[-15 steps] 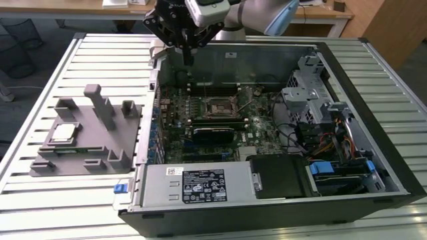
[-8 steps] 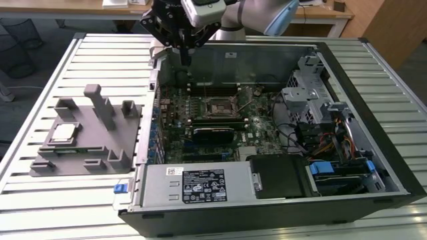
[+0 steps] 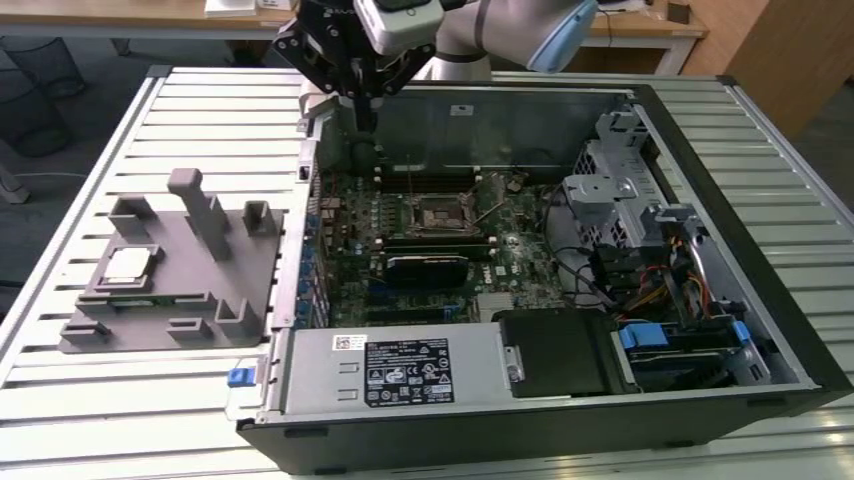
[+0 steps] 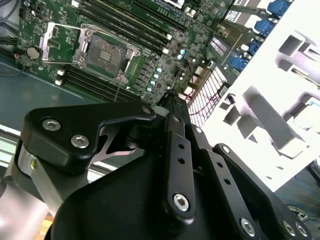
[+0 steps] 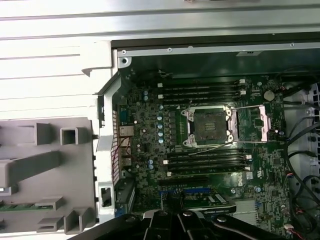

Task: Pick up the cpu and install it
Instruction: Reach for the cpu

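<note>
We are looking at a slatted metal table point(image 3: 160, 400) that is carrying an open computer case point(image 3: 534, 115) lying on its side; the green motherboard point(image 3: 360, 200) is facing up inside it; a grey fixture tray point(image 3: 147, 320) is sitting just beside the case, on the exterior view's left; the arm is reaching in from the far edge of the table, and its gripper point(image 3: 363, 103) is hanging over the case's far corner on the exterior view's left, pointing down, well apart from the tray; in the second wrist view we are seeing its jaws lying together with nothing between them; the socket point(image 3: 437, 213) is sitting in the middle of the board, its load plate swung open; the cpu point(image 3: 127, 264) is resting flat on the tray, silvery top up, outside the case.
</note>
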`<state>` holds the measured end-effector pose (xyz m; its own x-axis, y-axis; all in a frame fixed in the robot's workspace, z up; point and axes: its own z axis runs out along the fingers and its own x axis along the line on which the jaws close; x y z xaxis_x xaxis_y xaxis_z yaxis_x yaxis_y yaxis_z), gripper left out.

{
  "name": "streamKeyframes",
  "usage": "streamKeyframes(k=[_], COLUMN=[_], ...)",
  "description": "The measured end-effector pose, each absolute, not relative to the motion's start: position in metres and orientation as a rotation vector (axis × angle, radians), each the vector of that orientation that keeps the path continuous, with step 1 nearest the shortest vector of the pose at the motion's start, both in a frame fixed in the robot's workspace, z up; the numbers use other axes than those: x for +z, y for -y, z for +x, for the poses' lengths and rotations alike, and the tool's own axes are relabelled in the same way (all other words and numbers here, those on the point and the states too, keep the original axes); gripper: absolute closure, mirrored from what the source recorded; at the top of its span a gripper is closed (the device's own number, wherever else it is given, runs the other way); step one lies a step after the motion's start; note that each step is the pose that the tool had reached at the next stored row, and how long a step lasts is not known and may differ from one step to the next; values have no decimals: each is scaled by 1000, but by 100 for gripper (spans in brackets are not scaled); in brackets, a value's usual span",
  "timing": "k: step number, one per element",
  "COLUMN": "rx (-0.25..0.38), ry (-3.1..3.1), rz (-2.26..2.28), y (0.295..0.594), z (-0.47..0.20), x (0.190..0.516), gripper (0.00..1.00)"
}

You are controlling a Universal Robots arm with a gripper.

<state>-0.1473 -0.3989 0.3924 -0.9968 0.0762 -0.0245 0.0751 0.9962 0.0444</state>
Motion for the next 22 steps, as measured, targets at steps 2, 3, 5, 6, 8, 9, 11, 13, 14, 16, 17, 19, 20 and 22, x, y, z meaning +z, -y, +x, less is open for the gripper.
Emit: streamKeyframes(k=[2,3,5,6,8,9,11,13,14,16,17,19,20,22], rx=[68,68,68,68,68,68,68,68,68,68,68,68,68,68], ry=[-3112,-3112,-3112,-3112,-3112,-3112,-3113,-3112,-3112,-3112,-3112,-3113,-3112,-3112], rz=[118,118,118,118,118,118,118,118,118,118,118,118,118,118], y=[399,399,399,399,399,399,399,399,399,399,399,399,399,399], z=[-149,-149,-151,-151,-153,-153,-155,-156,-157,-158,-159,-160,-161,-162], x=[392,392,392,392,392,392,392,392,392,392,392,392,392,391], gripper=[89,89,89,89,89,89,89,89,89,89,89,89,89,89])
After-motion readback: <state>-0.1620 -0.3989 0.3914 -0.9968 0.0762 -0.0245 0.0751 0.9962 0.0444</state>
